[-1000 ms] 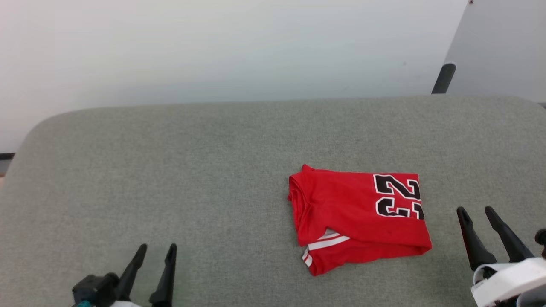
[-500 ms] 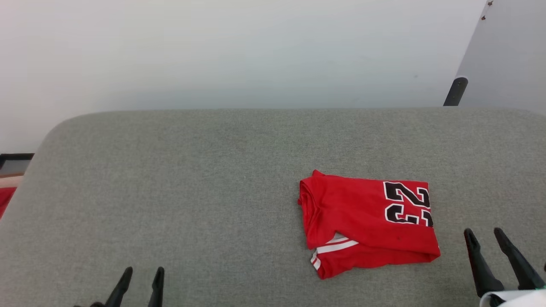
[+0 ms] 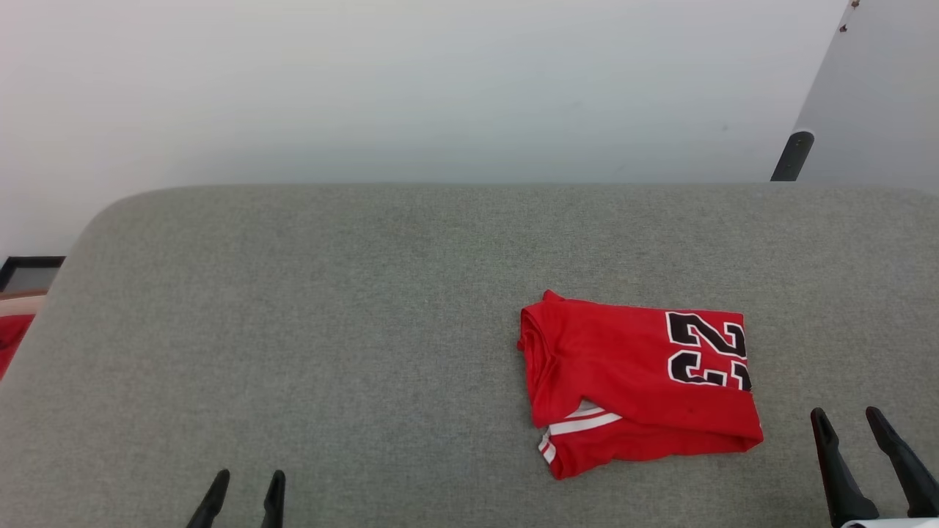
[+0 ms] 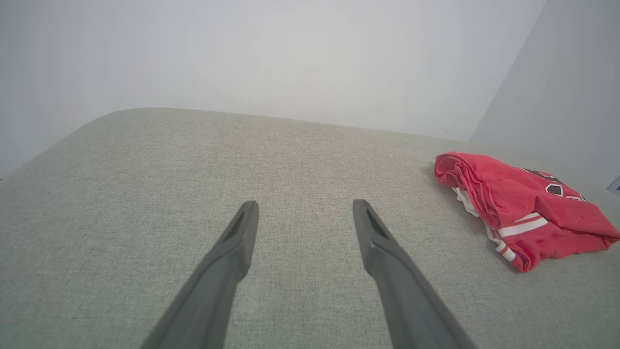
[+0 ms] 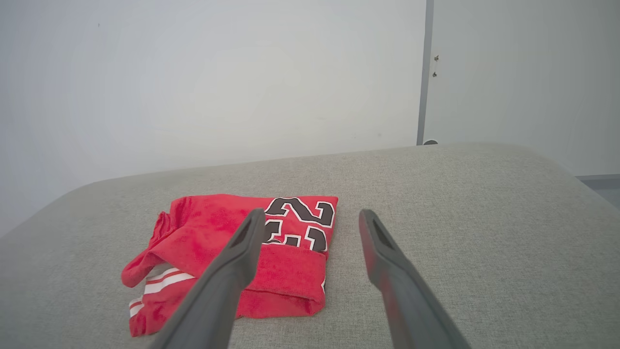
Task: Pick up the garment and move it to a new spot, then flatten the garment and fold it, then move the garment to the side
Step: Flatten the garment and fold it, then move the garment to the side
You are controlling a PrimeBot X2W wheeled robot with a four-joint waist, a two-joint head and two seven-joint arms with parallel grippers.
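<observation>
The garment (image 3: 638,389) lies folded on the grey surface (image 3: 367,330). Its black numbers (image 3: 708,348) are partly cut off at a fold (I cannot read them fully), and a red scrap (image 3: 9,341) at the far left edge is mostly out of frame. Both arms are cut by the bottom edge of the head view; the left gripper (image 3: 250,475) and the right gripper (image 3: 845,413) have their fingers spread apart and hold nothing. The garment is near the right gripper, on its left side and not touching it, and well apart from the left gripper.

plain test room: blank white wall (image 3: 367,88), grey padded surface (image 3: 293,330).
</observation>
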